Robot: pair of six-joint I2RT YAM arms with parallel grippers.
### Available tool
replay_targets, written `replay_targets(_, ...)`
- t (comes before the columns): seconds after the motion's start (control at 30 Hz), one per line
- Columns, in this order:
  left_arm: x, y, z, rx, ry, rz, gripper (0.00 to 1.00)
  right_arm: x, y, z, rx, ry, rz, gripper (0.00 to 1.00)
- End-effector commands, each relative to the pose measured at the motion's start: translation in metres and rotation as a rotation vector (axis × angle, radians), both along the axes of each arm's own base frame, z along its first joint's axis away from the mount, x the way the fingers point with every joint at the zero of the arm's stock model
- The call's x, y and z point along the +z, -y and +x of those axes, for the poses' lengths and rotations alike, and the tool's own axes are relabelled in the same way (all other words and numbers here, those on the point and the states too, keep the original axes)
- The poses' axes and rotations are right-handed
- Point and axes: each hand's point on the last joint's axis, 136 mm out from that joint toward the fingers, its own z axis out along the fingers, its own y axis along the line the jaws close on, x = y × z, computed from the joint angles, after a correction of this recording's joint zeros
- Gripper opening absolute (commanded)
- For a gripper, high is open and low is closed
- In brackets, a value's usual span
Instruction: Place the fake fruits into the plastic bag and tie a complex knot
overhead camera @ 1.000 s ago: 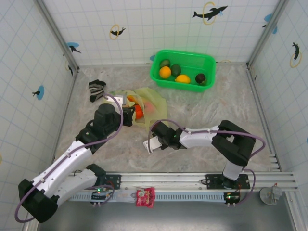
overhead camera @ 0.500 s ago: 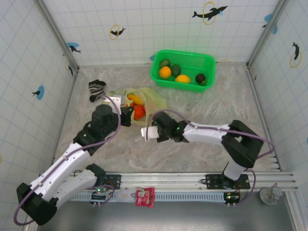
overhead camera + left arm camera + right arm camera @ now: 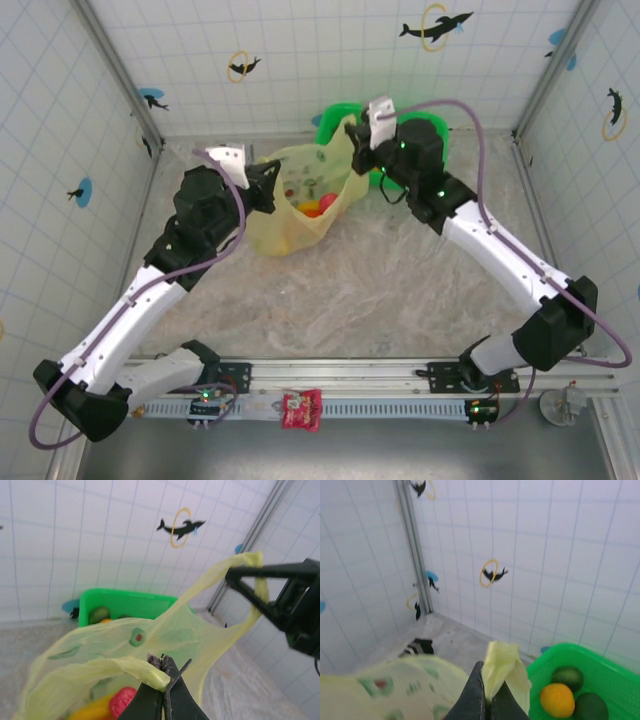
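The plastic bag hangs stretched open above the table between my two grippers. My left gripper is shut on one yellow-green handle. My right gripper is shut on the other handle, which sticks up bunched from its jaws. In the left wrist view the right gripper pinches that handle at the upper right. Fake fruits lie inside the bag: a red one and a yellow one, also seen as red and yellow shapes from above. No knot is seen.
The green basket stands at the back, behind the bag, partly covered by my right arm. It holds an orange fruit and dark green ones. A striped sock lies on the floor near the left wall.
Both arms have risen and swung toward the back. The right gripper closed on a handle, and the bag went from lying flat to hanging stretched between the grippers.
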Motion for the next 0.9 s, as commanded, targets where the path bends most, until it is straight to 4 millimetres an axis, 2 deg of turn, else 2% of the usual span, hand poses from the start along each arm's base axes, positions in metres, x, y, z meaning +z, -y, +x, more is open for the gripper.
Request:
replay_targets(0.0,0.051,-0.003,-0.002,-0.008,0.125,-0.056,0.00,0.044,0.017,0.008,-0.103,-0.054,0.088,0.00)
replay_targets(0.1,0.061,0.000,-0.002,-0.032,0.130,-0.084,0.00,0.061,0.024,0.009,-0.142,-0.075,0.072,0.00)
replay_targets(0.27,0.056,0.006,-0.001,-0.066,0.102,-0.124,0.00,0.060,0.044,0.001,-0.200,-0.073,0.049,0.00)
replay_targets(0.33,0.049,0.009,-0.001,-0.084,0.083,-0.140,0.00,0.048,0.052,-0.003,-0.224,-0.100,0.040,0.00)
replay_targets(0.43,0.028,0.018,0.001,-0.137,0.019,-0.167,0.00,0.007,0.067,-0.013,-0.261,-0.155,0.032,0.00)
replay_targets(0.53,0.004,0.026,-0.001,-0.185,-0.039,-0.200,0.00,-0.033,0.091,-0.021,-0.309,-0.198,0.076,0.00)
replay_targets(0.63,-0.010,0.027,0.001,-0.191,-0.071,-0.211,0.00,-0.054,0.112,-0.021,-0.345,-0.249,0.122,0.00)
replay_targets(0.73,-0.009,0.030,0.000,-0.210,-0.071,-0.212,0.00,-0.052,0.114,-0.023,-0.318,-0.267,0.147,0.00)
replay_targets(0.87,0.015,0.027,-0.007,-0.230,-0.007,-0.233,0.00,-0.030,0.109,-0.023,-0.288,-0.263,0.158,0.00)
